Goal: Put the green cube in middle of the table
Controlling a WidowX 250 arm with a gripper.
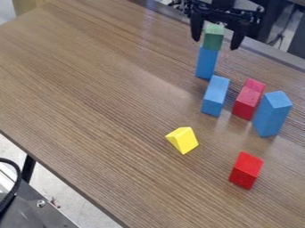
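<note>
- Hanging at one o'clock in the view, the gripper [215, 43] is placed around the green cube [212, 37], with its fingers [196, 27] held apart.
- The green cube is supported by an upright blue block [207, 62] on the desk [89, 98], also toward one o'clock.
- At two o'clock, a lying blue block [214, 96] is seen.
- Between two and three o'clock, reddish blocks [245, 103] are lined up; just beside them, a tall blue block [271, 115] is stood at three.
- A bright red block [245, 170] is set at four o'clock, a yellow wedge [184, 140] between four and five.
</note>
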